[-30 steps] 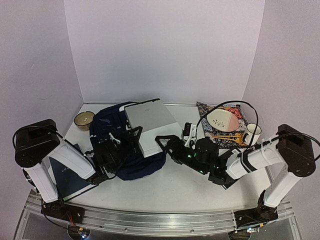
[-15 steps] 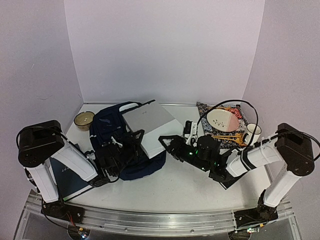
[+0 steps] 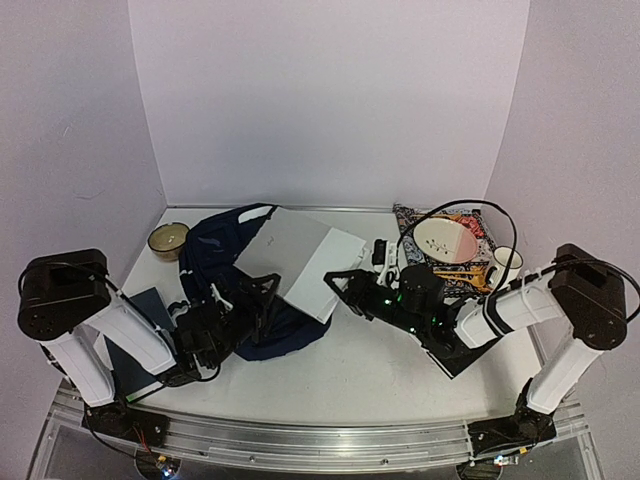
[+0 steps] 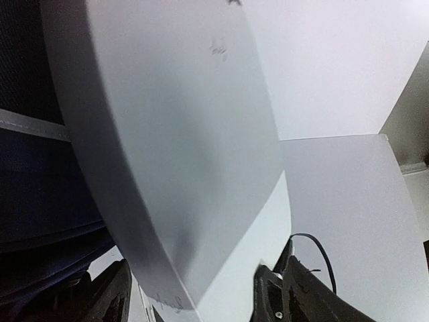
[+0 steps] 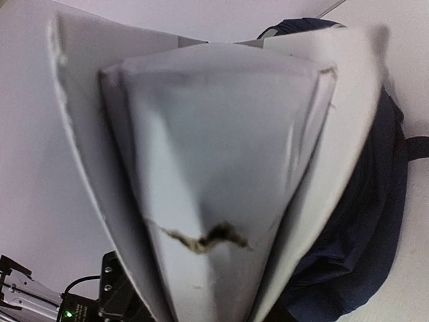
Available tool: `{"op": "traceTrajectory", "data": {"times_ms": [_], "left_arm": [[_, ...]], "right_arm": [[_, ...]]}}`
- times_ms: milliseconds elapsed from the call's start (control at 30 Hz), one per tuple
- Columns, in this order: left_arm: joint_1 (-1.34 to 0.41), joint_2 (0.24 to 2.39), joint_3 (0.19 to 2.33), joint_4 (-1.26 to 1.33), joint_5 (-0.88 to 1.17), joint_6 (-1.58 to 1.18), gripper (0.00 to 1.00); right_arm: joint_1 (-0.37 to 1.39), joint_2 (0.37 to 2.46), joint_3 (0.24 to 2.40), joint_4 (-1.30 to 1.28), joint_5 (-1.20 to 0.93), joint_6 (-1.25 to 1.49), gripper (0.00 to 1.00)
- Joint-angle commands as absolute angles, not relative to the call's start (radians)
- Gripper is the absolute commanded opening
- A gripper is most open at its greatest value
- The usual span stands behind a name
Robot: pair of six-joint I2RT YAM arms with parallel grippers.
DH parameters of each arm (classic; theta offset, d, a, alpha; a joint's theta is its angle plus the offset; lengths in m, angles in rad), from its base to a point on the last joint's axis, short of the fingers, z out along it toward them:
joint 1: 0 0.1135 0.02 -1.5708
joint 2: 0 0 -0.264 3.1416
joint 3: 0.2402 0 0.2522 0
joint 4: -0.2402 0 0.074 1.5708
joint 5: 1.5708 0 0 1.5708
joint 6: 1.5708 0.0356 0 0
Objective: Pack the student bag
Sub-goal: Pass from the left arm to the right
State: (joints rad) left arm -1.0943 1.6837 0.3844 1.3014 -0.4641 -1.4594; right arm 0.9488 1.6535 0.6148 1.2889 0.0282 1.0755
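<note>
The student bag (image 3: pixel 212 258) lies left of centre, a navy backpack with its mouth toward the right. A large white book (image 3: pixel 295 258) lies tilted across that mouth, its left part over the bag. My left gripper (image 3: pixel 260 300) is at the book's near-left edge. In the left wrist view its fingers (image 4: pixel 115 295) stand wide apart, open, with the book's corner (image 4: pixel 167 134) between them. My right gripper (image 3: pixel 340 280) is shut on the book's right corner. The book (image 5: pixel 221 134), with a torn spot, fills the right wrist view and hides those fingers; the bag (image 5: pixel 375 221) shows behind it.
A small bowl (image 3: pixel 168 238) sits at the back left. A dark hardcover book (image 3: pixel 135 325) lies under my left arm. At the right, a plate (image 3: pixel 445 238) and wooden sticks (image 3: pixel 455 272) rest on a patterned cloth (image 3: pixel 410 218), beside a white mug (image 3: pixel 503 265).
The white book has turned and shifted left over the bag's mouth. My right jaws have closed on its corner. My left jaws have spread wide and that arm has drawn back.
</note>
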Motion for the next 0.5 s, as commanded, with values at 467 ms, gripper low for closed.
{"op": "traceTrajectory", "data": {"times_ms": [467], "left_arm": [[-1.091,1.168,0.418,0.708,-0.507,-0.749,0.83]], "right_arm": [[0.790,1.489,0.442,1.807,-0.007,1.143,0.31]]}}
